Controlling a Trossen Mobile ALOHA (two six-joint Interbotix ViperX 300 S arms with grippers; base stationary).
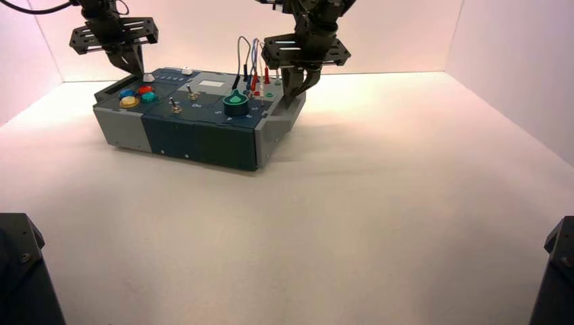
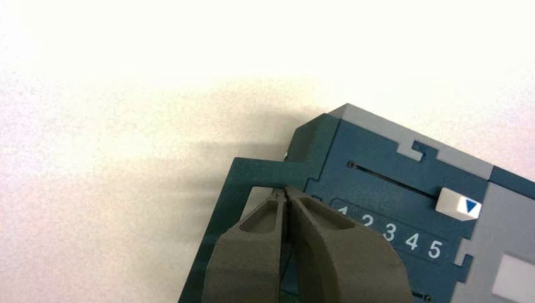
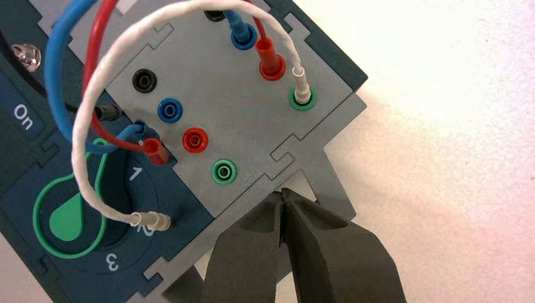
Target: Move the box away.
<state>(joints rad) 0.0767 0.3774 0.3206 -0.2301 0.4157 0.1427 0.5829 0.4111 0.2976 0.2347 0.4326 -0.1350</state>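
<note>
The dark-teal and grey box (image 1: 196,132) stands at the back left of the table, turned a little. My left gripper (image 1: 133,66) is shut and empty at the box's far left end. In the left wrist view its closed tips (image 2: 287,192) poke into the opening of the teal side handle (image 2: 252,172), beside the box's (image 2: 378,164) numbered slider scale. My right gripper (image 1: 298,84) is shut and empty at the box's right end. In the right wrist view its tips (image 3: 282,194) sit in the opening of the grey side handle (image 3: 334,183) of the box (image 3: 208,82).
A white slider knob (image 2: 458,204) with a blue triangle sits above the numbers 1 to 5. Looped blue, red and white wires (image 3: 82,126) arch over the sockets and the green dial (image 3: 66,218). White walls (image 1: 514,40) enclose the table. Dark arm bases (image 1: 20,271) stand at the front corners.
</note>
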